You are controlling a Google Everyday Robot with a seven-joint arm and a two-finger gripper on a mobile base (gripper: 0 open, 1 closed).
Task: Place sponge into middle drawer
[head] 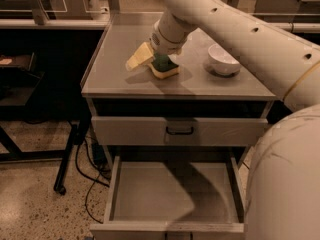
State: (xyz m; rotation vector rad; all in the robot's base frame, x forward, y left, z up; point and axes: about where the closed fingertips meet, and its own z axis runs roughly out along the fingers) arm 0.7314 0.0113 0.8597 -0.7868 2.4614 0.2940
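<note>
The sponge [164, 68], pale yellow foam with a dark green face, lies on the grey cabinet top [115, 59]. My gripper [151, 63] is down over it. One pale finger [138, 59] sticks out to the sponge's left and the other is hidden behind the wrist. The fingers look spread, and the sponge rests on the top rather than being lifted. The middle drawer [172, 191] is pulled out at the bottom front of the cabinet, its flat grey floor bare and partly in the arm's shadow.
A white bowl [223, 59] stands on the cabinet top to the right of the sponge. The upper drawer [150, 130] with its dark handle [179, 130] is shut. My arm's large pale body [285, 174] fills the lower right. Cables [90, 169] and a dark stand lie on the floor at left.
</note>
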